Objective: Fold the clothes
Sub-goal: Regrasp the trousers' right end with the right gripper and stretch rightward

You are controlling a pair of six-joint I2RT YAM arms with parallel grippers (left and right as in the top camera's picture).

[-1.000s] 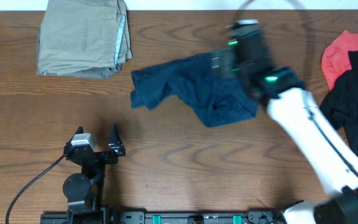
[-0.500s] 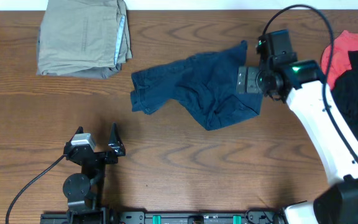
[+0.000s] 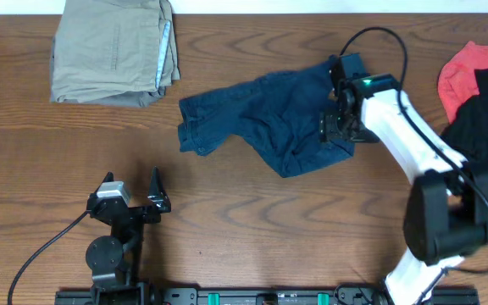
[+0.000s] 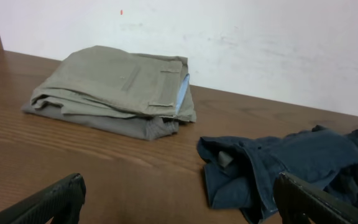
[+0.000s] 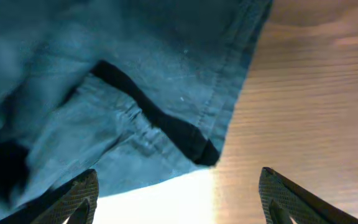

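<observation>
I see my right tool (image 5: 178, 196) spread wide over an edge of the navy shorts (image 3: 265, 114), which lie crumpled on the middle of the bench (image 3: 252, 233). My left tool (image 3: 132, 185) is spread wide too, empty, well apart from them.

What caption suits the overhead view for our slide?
Right gripper, open, at the edge of the crumpled navy shorts; left gripper open, away from them; folded khaki garment apart.

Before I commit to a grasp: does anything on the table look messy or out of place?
The dark navy blue denim-like shorts lie crumpled mid-table, legs bunched and twisted, not spread flat. The folded khaki-tan garment looks tidy.
</observation>
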